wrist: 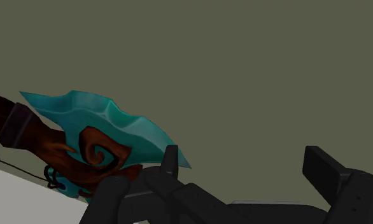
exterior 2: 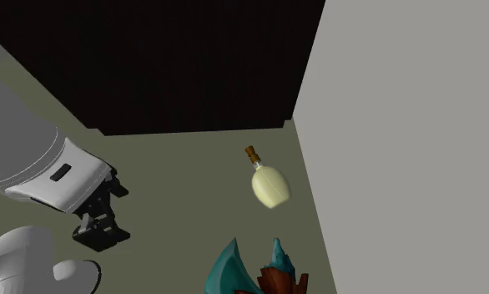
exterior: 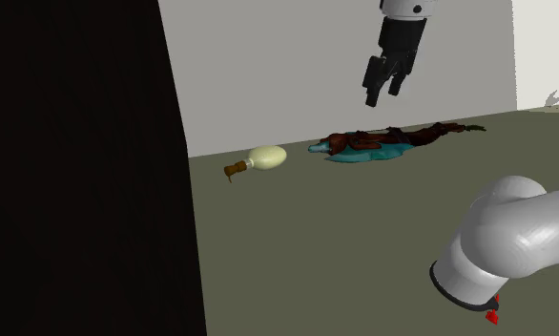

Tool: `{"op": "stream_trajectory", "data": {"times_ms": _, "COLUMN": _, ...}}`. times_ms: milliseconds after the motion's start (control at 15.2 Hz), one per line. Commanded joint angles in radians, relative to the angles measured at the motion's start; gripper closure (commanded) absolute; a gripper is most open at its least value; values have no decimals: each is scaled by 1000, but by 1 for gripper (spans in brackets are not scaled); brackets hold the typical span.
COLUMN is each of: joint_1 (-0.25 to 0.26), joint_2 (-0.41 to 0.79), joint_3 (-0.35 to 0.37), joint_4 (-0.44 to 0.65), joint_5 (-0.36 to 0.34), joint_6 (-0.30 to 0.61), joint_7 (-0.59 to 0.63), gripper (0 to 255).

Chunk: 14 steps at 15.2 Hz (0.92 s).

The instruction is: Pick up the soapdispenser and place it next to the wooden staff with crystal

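The soap dispenser [exterior: 266,158] is a cream, egg-shaped bottle with a brown pump. It lies on its side on the olive surface near the grey wall, also visible in the second exterior view [exterior 2: 269,185]. To its right in the shoulder view lies the brown wooden staff [exterior: 402,140] with a teal crystal head [wrist: 109,121]. My gripper [exterior: 383,95] hangs open high above the staff's head, well away from the dispenser. In the wrist view the gripper [wrist: 249,168] has its fingers apart with nothing between them. The second exterior view has the gripper [exterior 2: 99,234] at the left.
A grey wall [exterior: 297,67] runs behind both things. A large black area [exterior: 77,162] takes the shoulder view's left. The arm's white base and shoulder bulk at the lower right. Olive surface [exterior: 316,248] stretches in front of the dispenser and staff.
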Motion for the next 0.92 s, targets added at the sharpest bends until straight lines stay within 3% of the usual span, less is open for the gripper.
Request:
{"op": "stream_trajectory", "data": {"times_ms": 0, "joint_1": 0, "joint_2": 0, "joint_3": 0, "joint_4": 0, "joint_5": 0, "joint_6": 0, "joint_7": 0, "gripper": 0}}
{"op": "stream_trajectory", "data": {"times_ms": 396, "joint_1": -40, "joint_2": 133, "joint_3": 114, "joint_4": -19, "joint_5": 88, "joint_6": 123, "joint_7": 265, "gripper": 0}}
{"op": "stream_trajectory", "data": {"times_ms": 858, "joint_1": -92, "joint_2": 351, "joint_3": 231, "joint_4": 32, "joint_5": 147, "joint_6": 266, "joint_7": 561, "gripper": 0}}
